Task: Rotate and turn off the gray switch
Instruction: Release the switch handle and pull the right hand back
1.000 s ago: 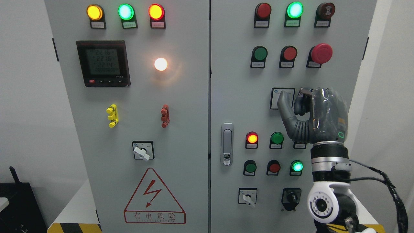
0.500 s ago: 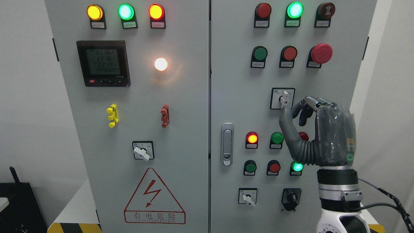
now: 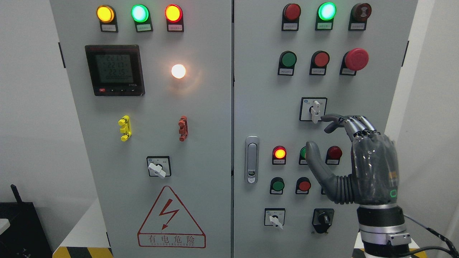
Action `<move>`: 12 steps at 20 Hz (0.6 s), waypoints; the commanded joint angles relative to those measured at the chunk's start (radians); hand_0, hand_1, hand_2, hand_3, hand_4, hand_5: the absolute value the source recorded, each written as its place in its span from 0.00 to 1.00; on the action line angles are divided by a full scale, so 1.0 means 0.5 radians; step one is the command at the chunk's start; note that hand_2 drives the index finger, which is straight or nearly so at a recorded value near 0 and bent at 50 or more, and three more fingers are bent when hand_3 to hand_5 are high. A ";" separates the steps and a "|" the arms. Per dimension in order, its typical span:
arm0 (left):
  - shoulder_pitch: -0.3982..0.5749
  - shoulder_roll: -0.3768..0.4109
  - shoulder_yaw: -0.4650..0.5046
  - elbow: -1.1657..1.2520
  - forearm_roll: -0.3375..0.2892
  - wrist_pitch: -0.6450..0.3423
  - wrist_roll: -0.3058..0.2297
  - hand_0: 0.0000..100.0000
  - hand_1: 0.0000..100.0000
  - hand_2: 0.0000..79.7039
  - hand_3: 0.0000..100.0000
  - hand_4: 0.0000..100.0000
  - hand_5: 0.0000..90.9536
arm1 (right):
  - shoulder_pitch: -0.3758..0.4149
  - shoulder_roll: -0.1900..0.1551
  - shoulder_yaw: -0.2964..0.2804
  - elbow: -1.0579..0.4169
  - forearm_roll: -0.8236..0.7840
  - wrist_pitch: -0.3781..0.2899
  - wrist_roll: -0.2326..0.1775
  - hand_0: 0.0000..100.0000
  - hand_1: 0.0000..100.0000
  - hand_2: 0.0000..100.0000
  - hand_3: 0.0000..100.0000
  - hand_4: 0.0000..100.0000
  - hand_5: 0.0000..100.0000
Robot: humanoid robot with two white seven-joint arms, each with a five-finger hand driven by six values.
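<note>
The small pale-gray rotary switch (image 3: 315,111) on its square black-framed plate sits mid-right on the gray cabinet door (image 3: 265,107), lever upright. The right hand (image 3: 353,161) hovers just below-right, fingers spread, gripping nothing. The turn looks done; only withdrawal seems left.

Cabinet doors (image 3: 200,143): painted sheet metal, light gray, smooth, satin. Door latch (image 3: 252,159) looks like bright chrome-type metal; gray switch (image 3: 315,110) knob pale matt plastic on a black-framed plate; e-stop cap (image 3: 356,59) red plastic, slight gloss. Right hand (image 3: 353,161): dark gray rubbery skin, ribbed at thumb base, glossy clear film over the back, polished metal wrist ring.
</note>
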 commanded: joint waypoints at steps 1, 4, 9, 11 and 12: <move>-0.001 0.000 0.064 0.046 -0.015 0.002 -0.001 0.12 0.39 0.00 0.00 0.00 0.00 | 0.036 -0.057 -0.014 -0.088 0.000 -0.003 0.004 0.28 0.29 0.00 0.00 0.00 0.00; -0.001 0.000 0.064 0.046 -0.015 0.002 0.002 0.12 0.39 0.00 0.00 0.00 0.00 | 0.036 -0.066 -0.014 -0.091 0.000 -0.006 0.004 0.27 0.29 0.00 0.00 0.00 0.00; 0.002 0.000 0.064 0.046 -0.015 0.002 0.002 0.12 0.39 0.00 0.00 0.00 0.00 | 0.064 -0.072 -0.023 -0.091 0.000 -0.003 0.007 0.25 0.32 0.00 0.00 0.00 0.00; -0.001 0.000 0.061 0.046 -0.015 -0.001 -0.001 0.12 0.39 0.00 0.00 0.00 0.00 | 0.067 -0.075 -0.023 -0.091 0.000 -0.006 0.004 0.24 0.33 0.00 0.00 0.00 0.00; -0.001 0.000 0.064 0.046 -0.015 0.002 -0.001 0.12 0.39 0.00 0.00 0.00 0.00 | 0.067 -0.075 -0.026 -0.091 0.000 -0.003 0.004 0.24 0.33 0.00 0.00 0.00 0.00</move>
